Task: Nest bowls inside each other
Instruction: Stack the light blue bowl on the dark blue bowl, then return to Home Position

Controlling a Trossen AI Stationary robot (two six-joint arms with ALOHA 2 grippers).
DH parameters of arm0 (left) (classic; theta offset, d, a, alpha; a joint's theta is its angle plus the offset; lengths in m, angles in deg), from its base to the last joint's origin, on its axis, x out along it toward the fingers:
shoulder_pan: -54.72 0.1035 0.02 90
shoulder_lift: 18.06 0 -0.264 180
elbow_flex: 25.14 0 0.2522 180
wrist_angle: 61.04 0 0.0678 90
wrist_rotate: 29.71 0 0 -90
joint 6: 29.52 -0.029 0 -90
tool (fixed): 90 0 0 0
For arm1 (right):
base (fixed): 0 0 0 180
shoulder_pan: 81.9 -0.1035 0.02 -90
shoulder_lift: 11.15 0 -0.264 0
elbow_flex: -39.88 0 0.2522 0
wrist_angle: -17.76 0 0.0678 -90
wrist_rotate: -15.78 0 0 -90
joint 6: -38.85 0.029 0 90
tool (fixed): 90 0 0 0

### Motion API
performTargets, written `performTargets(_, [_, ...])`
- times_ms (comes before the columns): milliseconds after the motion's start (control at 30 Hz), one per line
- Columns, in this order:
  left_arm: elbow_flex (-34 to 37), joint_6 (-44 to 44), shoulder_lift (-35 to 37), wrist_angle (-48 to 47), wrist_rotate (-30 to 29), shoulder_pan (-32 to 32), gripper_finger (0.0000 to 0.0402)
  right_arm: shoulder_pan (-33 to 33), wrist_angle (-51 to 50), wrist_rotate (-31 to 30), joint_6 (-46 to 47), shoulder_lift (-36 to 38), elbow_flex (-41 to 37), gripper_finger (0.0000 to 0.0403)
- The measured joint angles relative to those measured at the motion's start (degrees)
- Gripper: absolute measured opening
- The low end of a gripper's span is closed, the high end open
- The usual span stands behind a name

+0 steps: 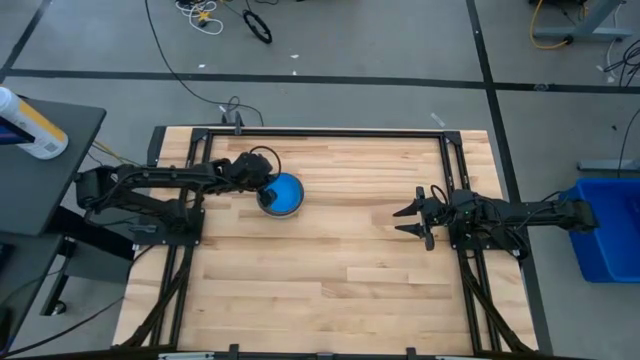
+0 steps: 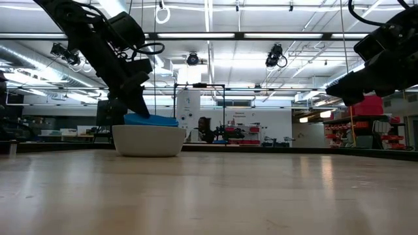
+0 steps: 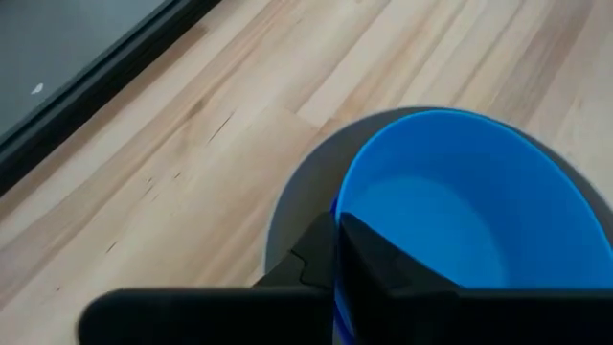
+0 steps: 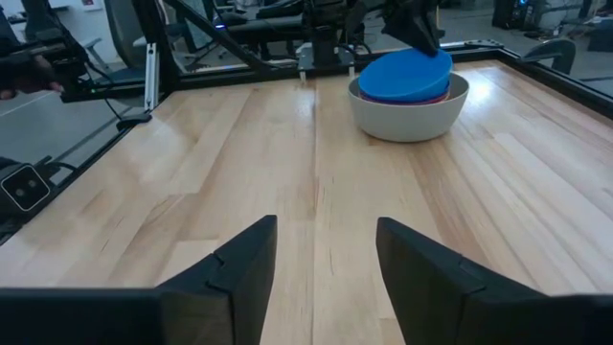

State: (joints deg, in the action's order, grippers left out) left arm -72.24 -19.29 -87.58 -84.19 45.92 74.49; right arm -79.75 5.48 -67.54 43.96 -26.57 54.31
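Blue bowl point(image 1: 286, 192) sits tilted on top of the nested stack inside the grey bowl point(image 2: 149, 140), not seated flat: in the low view one side of it rides above the grey rim. Stack is on the left half of the table point(image 1: 330, 290), nearer the far edge than the near one. A sliver of red or purple rim shows under the blue bowl in the right wrist view; can't tell which bowls sit below it.

Left gripper point(image 1: 262, 191) is over the stack's left side, closed on the blue bowl's rim, one finger point(image 3: 383, 273) inside the bowl and the other outside. Left arm comes in from the table's left edge.

Right gripper point(image 1: 410, 221) hangs above the table near the right edge, well apart from the stack, fingers point(image 4: 239, 268) part open, holding nothing. It points toward the stack across bare wood.

Off the table: blue bin point(image 1: 605, 228) on the floor to the right, white bottle point(image 1: 30, 125) on a dark stand to the left.
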Motion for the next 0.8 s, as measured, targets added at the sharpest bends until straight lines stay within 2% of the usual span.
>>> performTargets(267, [0.0, 0.8, 0.0, 0.1, -0.1, 0.0, 0.0119, 0.0, 0.0, 0.0, 0.0, 0.0, 0.0, 0.0186])
performTargets(500, [0.0, -0.4, 0.0, 5.1, -5.9, 0.0, 0.0216, 0.0, 0.0, 0.0, 0.0, 0.0, 0.0, 0.0194])
performTargets(633, [0.0, -5.5, 0.4, 10.2, -7.1, 0.0, 0.0244, 0.0, 0.0, 0.0, 0.0, 0.0, 0.0, 0.0195])
performTargets(800, [0.0, -7.9, 5.2, 11.8, -6.1, -0.1, 0.0254, 0.0, 0.0, 0.0, 0.0, 0.0, 0.0, 0.0189])
